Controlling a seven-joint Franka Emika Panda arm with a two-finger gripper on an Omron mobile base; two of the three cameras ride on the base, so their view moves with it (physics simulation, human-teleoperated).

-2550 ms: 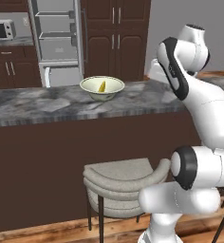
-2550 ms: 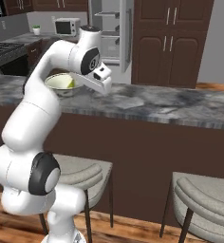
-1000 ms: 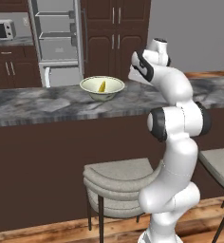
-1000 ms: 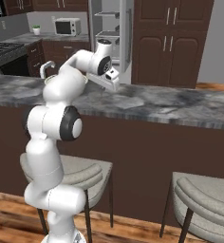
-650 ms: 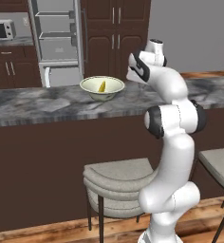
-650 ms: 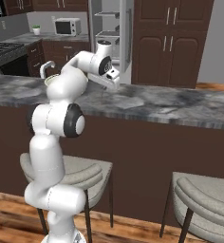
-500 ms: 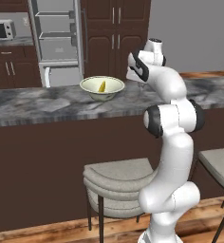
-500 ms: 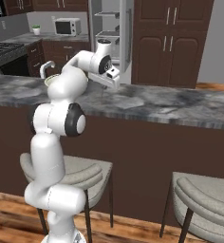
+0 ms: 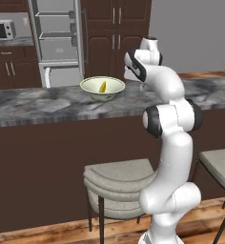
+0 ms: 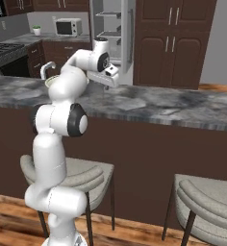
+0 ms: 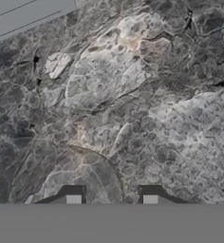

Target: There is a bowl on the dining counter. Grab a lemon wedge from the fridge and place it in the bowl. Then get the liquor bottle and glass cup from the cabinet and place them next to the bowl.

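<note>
At the upper left of the left base view the fridge (image 9: pixel 57 43) is standing open, and below it the grey bench (image 9: pixel 33 107) is running across the middle of the frame. Left of centre on it the bowl (image 9: pixel 103 88) is sitting in the same spot as a few seconds ago, with the yellow lemon wedge (image 9: pixel 102 86) lying inside it, so the first part of the task is looking done. Right of the bowl the arm, which was already reaching out a couple of seconds ago, is still reaching out over the bench and has barely shifted in the last second. What is changing is the claw (image 11: pixel 112 198). In the hand view its two tips are standing apart at the bottom centre, pointing down at the stone, so it is released, having been clenched a moment before. Between the tips, in the lower middle of that view, a faint curved outline is showing against the marble. It may be the rim of the glass cup (image 11: pixel 100 163), but it is too faint to say for sure. If it is the cup, the opening is probably setting it down just right of the bowl, which would be finishing that step. The bench further right is looking bare, so the bottle is likely still to be fetched.
</note>
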